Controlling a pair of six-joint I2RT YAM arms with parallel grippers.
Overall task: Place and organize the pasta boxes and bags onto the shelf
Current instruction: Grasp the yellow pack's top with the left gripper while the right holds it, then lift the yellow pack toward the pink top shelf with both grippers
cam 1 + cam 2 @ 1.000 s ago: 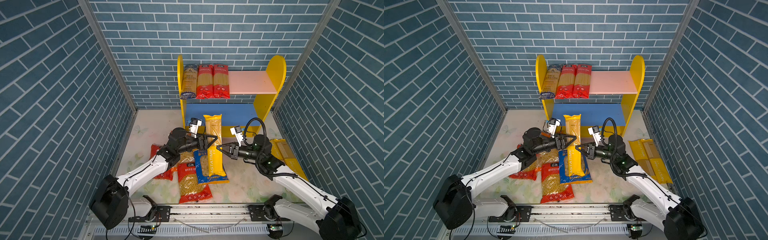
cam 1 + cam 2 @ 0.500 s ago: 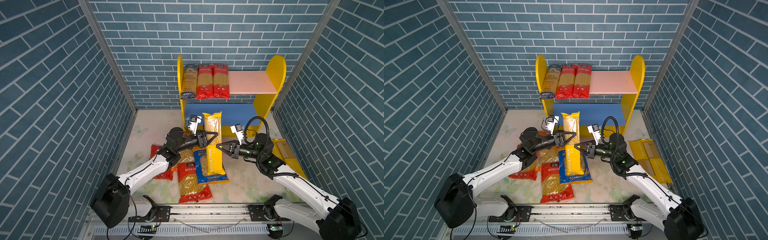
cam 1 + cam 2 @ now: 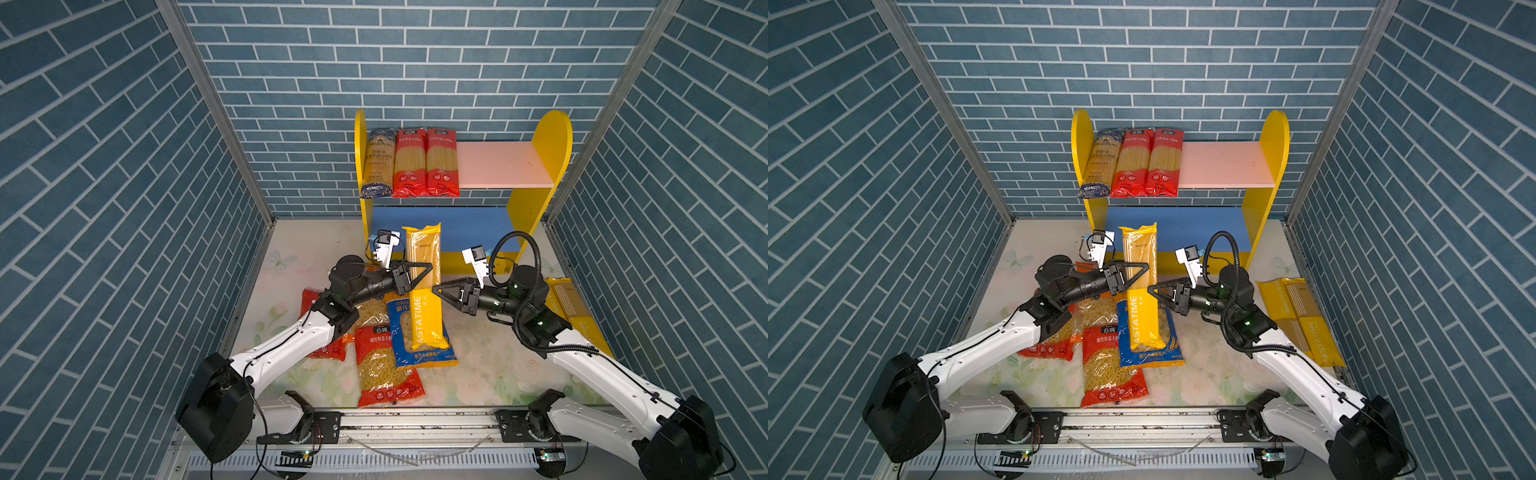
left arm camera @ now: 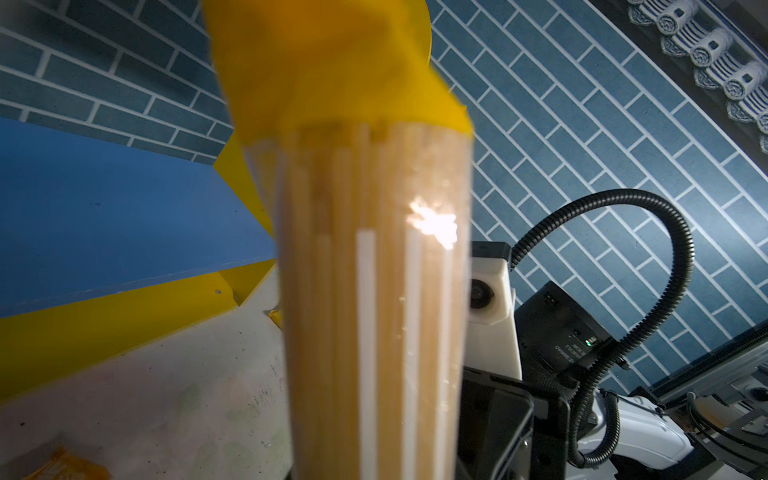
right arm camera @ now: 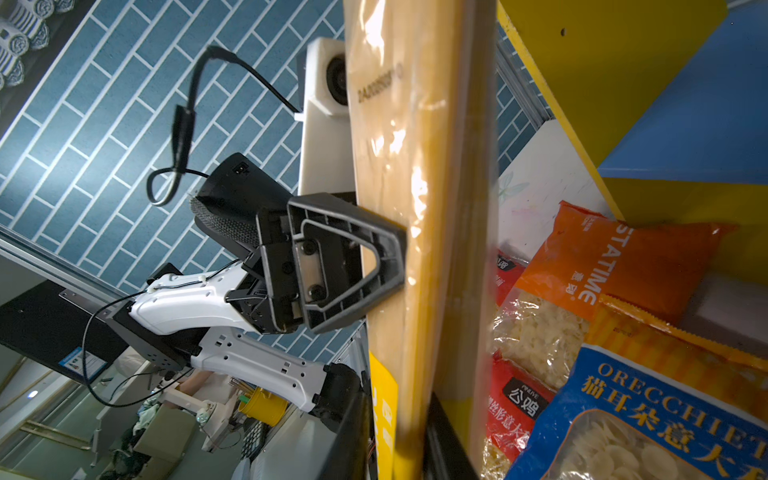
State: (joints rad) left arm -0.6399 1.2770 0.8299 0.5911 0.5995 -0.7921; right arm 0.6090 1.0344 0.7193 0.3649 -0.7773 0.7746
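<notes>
A long yellow PASTATIME pack (image 3: 423, 249) (image 3: 1140, 249) stands tilted in front of the shelf (image 3: 548, 137), its lower end over a blue-yellow bag (image 3: 399, 328). My left gripper (image 3: 428, 266) (image 3: 1144, 266) is shut on its middle; in the right wrist view its finger (image 5: 353, 257) presses the pack (image 5: 415, 166). My right gripper (image 3: 436, 289) (image 5: 399, 399) has a finger close on each side of the pack's other edge; whether it still clamps is unclear. A dark blue pack (image 3: 378, 162) and two red packs (image 3: 409, 162) lie on the pink board (image 3: 498, 166).
On the floor lie a red bag (image 3: 382, 365), an orange bag (image 3: 370, 311) and another red bag (image 3: 320, 349) partly under the left arm. Two yellow packs (image 3: 573, 307) lie by the right wall. The blue lower board (image 3: 469, 224) holds nothing. Brick walls enclose three sides.
My left gripper has reached onto the yellow pack and shut on its middle. The right arm and the pack have barely moved.
</notes>
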